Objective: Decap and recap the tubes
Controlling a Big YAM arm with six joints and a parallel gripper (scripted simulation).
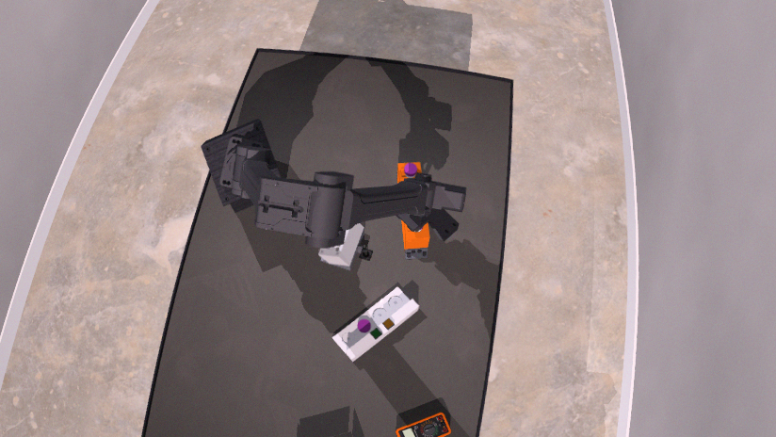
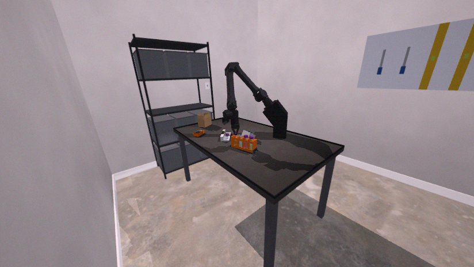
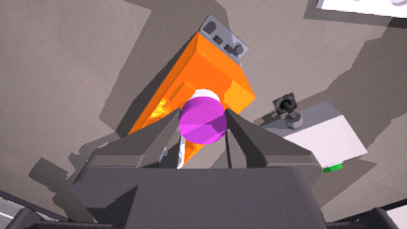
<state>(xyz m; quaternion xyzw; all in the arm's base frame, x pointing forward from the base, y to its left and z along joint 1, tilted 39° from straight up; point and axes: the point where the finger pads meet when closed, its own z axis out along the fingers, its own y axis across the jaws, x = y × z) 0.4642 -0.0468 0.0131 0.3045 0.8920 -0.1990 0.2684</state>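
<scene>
My gripper is shut on the purple cap of tube 4, at the connector end of the orange decapping station. A white neck shows just under this cap. Tube 3 beside it has no cap. The caps of tube 1 and tube 2 are on. One purple cap sits in nest 3 of the white cap tray. The amber lamp and green lamp look dark.
The white key housing stands between the arm's base and the station; its green key shows in the wrist view, the blue key is hidden. A multimeter lies beyond the tray. A cardboard box stands at the table's far end.
</scene>
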